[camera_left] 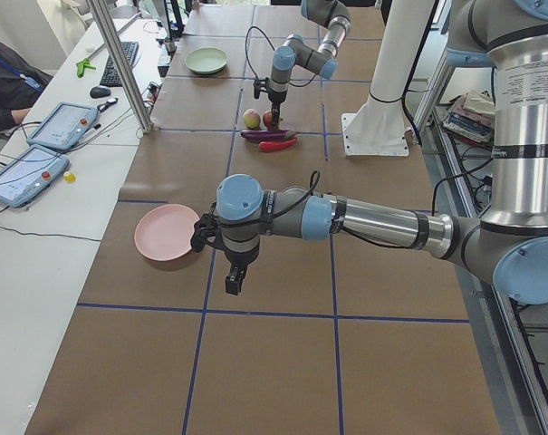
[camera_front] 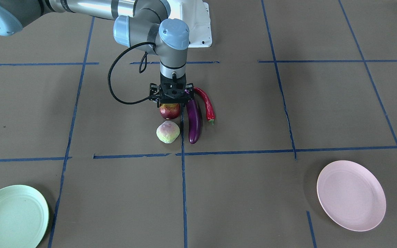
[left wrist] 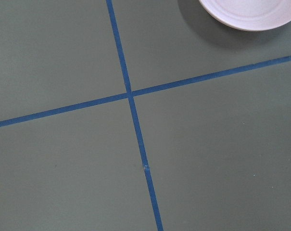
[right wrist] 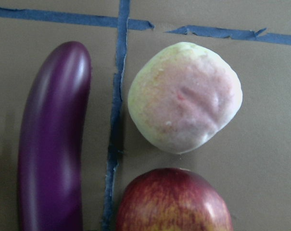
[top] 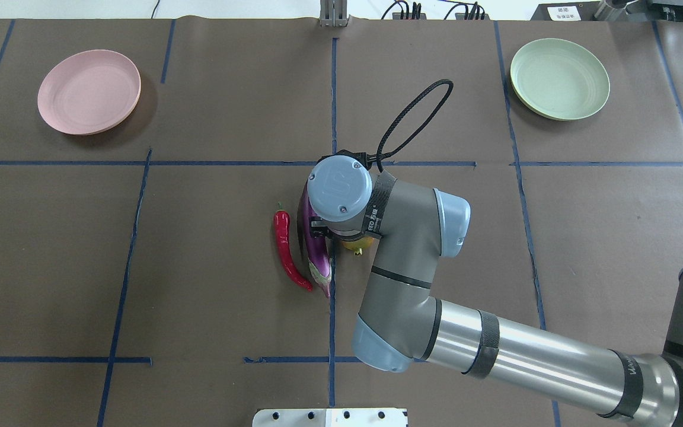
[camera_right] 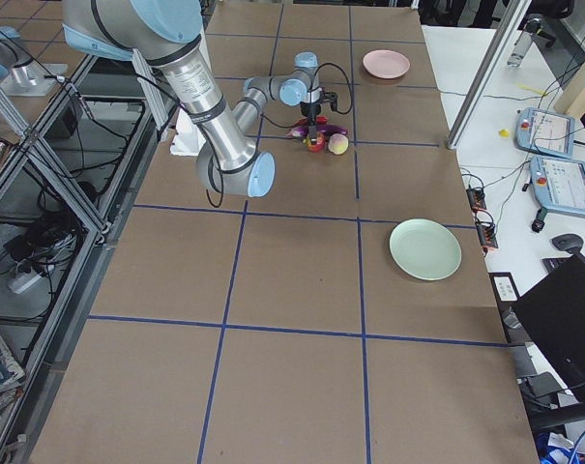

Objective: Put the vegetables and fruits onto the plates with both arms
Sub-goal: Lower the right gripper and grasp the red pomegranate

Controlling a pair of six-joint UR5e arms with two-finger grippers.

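My right gripper (camera_front: 171, 101) hangs straight down over the dark red-yellow pomegranate-like fruit (camera_front: 170, 110), its jaws spread a little wider than the fruit's top. The fruit fills the bottom of the right wrist view (right wrist: 176, 202). The pale green, pink-blushed fruit (camera_front: 167, 132) lies just beyond it. The purple eggplant (camera_front: 194, 124) and the red chili pepper (camera_front: 208, 103) lie side by side next to them. The pink plate (camera_front: 351, 195) and the mint green plate (camera_front: 10, 217) sit at far corners. My left gripper (camera_left: 235, 279) hovers near the pink plate (camera_left: 165, 232); I cannot tell whether it is open or closed.
Blue tape lines (left wrist: 131, 94) divide the brown table cover. The white robot base (top: 329, 417) sits at the table's near edge. A black cable loop (camera_front: 115, 89) hangs off the right wrist. Operators' tablets (camera_left: 38, 149) lie on a side table.
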